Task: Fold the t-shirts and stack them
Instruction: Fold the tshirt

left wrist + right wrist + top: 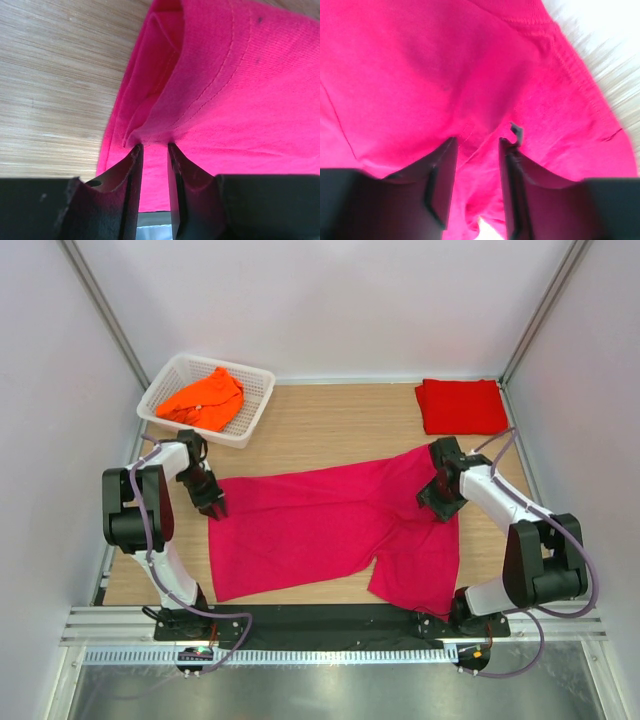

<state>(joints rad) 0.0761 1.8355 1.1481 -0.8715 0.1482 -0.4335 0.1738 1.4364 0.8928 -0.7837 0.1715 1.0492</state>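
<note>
The magenta-pink t-shirt [330,525] lies spread across the wooden table, one part hanging towards the front right. My left gripper [212,502] sits at its upper left corner. In the left wrist view its jaws [155,145] stand slightly apart, tips against a raised fold of the hem [165,95]. My right gripper [437,502] is moving just above the shirt's upper right part; its jaws [477,140] are parted over a loose ridge of pink cloth. A folded red t-shirt [461,405] lies at the back right. An orange t-shirt [203,399] sits crumpled in the basket.
The white lattice basket [258,398] stands at the back left. White walls close in the table on three sides. A black strip and metal rail [330,635] run along the near edge by the arm bases.
</note>
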